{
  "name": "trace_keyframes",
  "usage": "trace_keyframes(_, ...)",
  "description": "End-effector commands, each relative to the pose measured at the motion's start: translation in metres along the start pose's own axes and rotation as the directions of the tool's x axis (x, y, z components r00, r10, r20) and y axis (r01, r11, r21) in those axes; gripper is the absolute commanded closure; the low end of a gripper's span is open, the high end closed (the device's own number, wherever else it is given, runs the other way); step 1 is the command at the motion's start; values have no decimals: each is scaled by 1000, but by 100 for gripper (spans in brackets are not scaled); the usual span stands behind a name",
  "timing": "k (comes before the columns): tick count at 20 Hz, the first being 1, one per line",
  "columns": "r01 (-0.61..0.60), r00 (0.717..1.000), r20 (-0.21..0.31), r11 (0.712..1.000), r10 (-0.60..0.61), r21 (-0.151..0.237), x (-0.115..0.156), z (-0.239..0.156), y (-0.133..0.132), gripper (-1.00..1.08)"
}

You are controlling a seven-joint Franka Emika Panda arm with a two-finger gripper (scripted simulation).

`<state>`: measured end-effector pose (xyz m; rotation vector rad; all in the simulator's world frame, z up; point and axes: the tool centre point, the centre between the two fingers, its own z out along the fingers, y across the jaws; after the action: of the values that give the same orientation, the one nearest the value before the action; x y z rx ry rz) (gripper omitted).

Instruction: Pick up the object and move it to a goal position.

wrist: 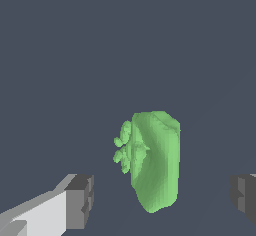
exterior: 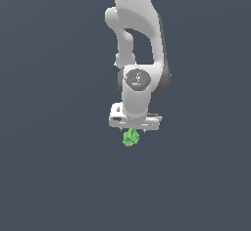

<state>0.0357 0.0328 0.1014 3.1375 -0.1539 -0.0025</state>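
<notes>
The object [exterior: 130,138] is a small bright green lumpy blob lying on the dark grey floor, just below the white hand of the arm in the exterior view. In the wrist view the object [wrist: 155,160] is an upright faceted lump with small knobs on one side. My gripper [exterior: 133,129] is right above it and open. In the wrist view the gripper [wrist: 162,198] has its two dark fingertips [wrist: 82,200] wide apart on either side of the object, with a clear gap on each side and no contact.
A plain dark grey floor [exterior: 49,176] fills both views. The white arm [exterior: 137,29] comes down from the top of the exterior view. No other objects or marker show.
</notes>
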Motion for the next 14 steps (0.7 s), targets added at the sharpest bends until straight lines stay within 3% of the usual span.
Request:
trace_keyframes(1, -9, 1000, -2, 1000, 9, 0, 2, 3, -1, -92)
trace_keyframes(7, -6, 1000, 0, 1000, 6, 0, 1, 9, -1, -92)
trace_keyframes(14, -9, 1000, -1, 1000, 9, 0, 0, 44, -1, -92)
